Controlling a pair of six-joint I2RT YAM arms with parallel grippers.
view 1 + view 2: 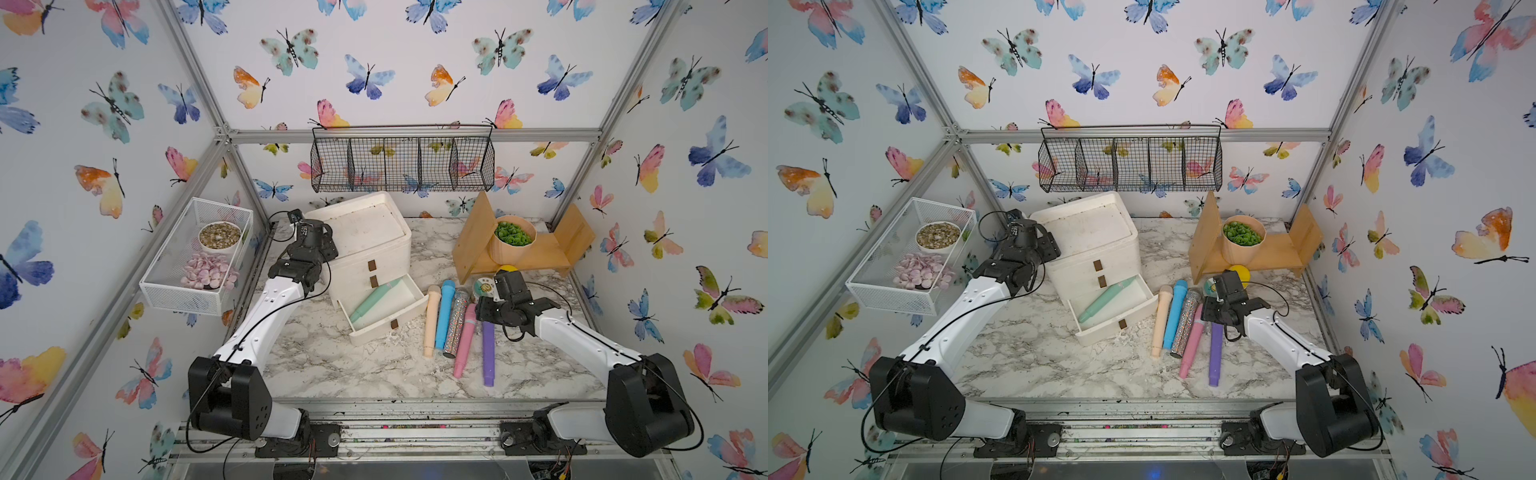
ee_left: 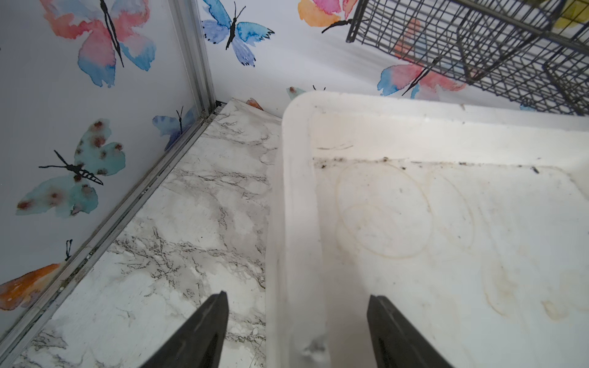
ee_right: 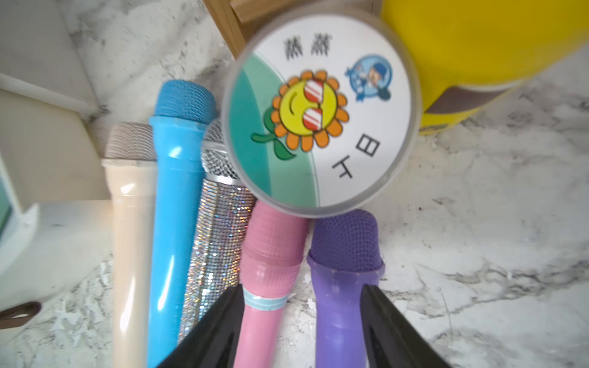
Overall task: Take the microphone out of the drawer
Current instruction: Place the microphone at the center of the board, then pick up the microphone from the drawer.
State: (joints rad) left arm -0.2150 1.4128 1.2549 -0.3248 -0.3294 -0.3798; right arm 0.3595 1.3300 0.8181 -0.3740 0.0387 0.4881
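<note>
Grey-veined marble tabletop (image 1: pixel 332 374), boxed in by butterfly-papered walls (image 1: pixel 104 124). The left arm (image 1: pixel 270 307) stretches towards the back corner, and the left gripper (image 2: pixel 297 294) is spread wide across the rim of the scuffed white drawer unit (image 1: pixel 365 232). The smooth mint-green microphone (image 1: pixel 374 300) lies slantwise in the pulled-out bottom drawer (image 1: pixel 376 328) — untouched. The right gripper (image 3: pixel 301 285), jaws apart, is above the purple microphone (image 3: pixel 345 242) and the pink microphone (image 3: pixel 274 242).
</note>
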